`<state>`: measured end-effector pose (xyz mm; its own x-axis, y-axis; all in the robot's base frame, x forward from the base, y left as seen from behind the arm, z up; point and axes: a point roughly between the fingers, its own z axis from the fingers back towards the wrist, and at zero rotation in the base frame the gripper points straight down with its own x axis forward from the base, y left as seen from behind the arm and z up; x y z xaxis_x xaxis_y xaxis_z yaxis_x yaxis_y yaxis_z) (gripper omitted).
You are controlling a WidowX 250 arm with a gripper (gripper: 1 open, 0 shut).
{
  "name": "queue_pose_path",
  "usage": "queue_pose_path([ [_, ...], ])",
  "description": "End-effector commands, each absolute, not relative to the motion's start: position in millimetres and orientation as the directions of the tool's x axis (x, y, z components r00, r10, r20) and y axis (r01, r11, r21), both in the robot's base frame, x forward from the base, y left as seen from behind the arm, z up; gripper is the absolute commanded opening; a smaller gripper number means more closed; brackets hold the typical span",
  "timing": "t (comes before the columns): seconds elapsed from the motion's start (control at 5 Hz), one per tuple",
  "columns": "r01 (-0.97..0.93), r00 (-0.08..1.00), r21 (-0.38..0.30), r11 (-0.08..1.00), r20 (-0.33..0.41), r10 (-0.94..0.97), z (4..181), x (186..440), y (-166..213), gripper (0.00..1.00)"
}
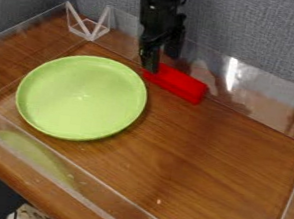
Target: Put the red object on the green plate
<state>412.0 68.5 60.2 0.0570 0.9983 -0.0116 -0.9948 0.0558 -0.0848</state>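
While gripper hung open and empty near desk's back edge, red block lay just right of fingers, long axis slanting toward desk's right edge; green plate left of both.

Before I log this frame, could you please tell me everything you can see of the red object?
The red object is a bright red rectangular bar, plain and smooth, perhaps plastic. It lies flat on the wooden table, angled diagonally, just right of the green plate and apart from its rim. The open gripper hangs at its left end; whether they touch cannot be told.
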Motion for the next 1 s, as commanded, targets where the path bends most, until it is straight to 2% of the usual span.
queue_pose_path([
  [0.0,-0.990,0.016,-0.139,0.016,0.002,1.000,74.8,419,70,1.00],
  [0.4,-0.992,-0.034,-0.125,-0.035,-0.008,0.999,56.7,416,66,1.00],
  [0.8,-0.987,0.116,-0.115,0.113,-0.021,0.993,42.0,412,46,1.00],
])
